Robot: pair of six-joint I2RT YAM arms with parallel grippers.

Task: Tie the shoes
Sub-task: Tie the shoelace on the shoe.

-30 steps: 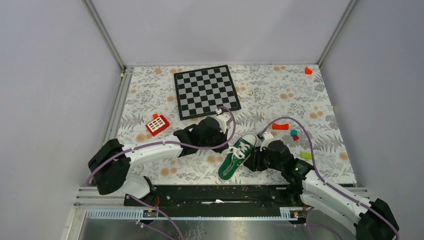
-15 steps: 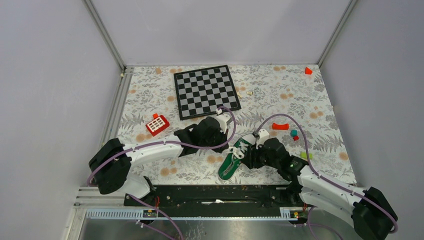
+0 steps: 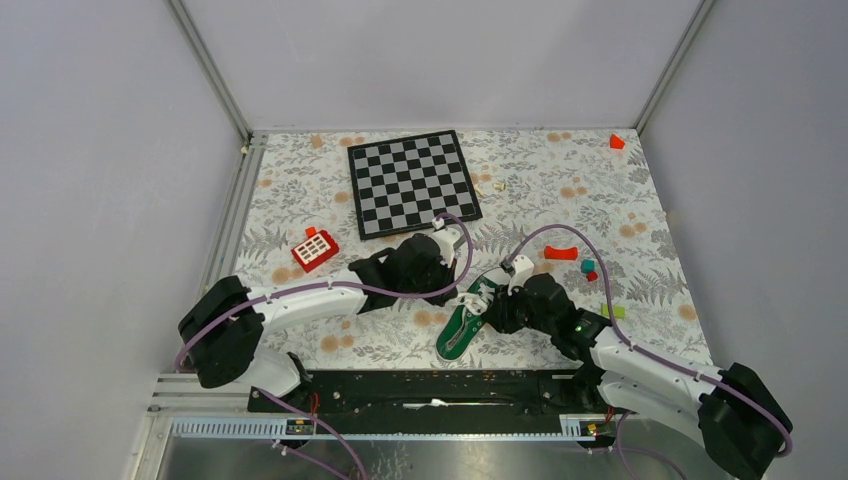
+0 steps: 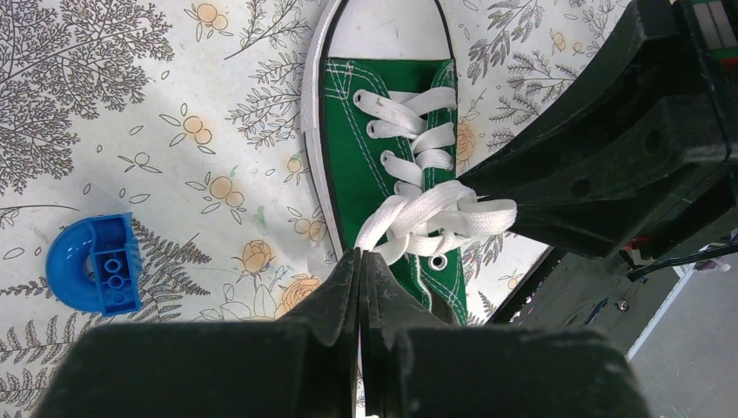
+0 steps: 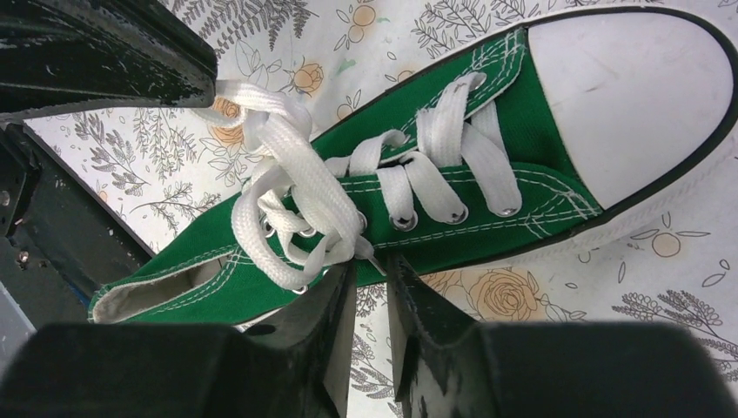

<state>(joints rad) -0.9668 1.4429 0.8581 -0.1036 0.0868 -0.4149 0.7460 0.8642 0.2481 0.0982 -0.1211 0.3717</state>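
The left end effector (image 4: 360,254) pinches a white lace (image 4: 439,216) of the small green canvas sneaker (image 4: 348,174), which lies near-centre on the floral surface (image 4: 174,104). The right end effector (image 5: 369,277) sits narrow at the bunched laces, and I cannot tell whether it grips. No finished bow shows yet, so most of the tying looks left to do.

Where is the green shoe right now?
In the top view, the green shoe lies near the front, just right of centre, closer to the arms than the chessboard.
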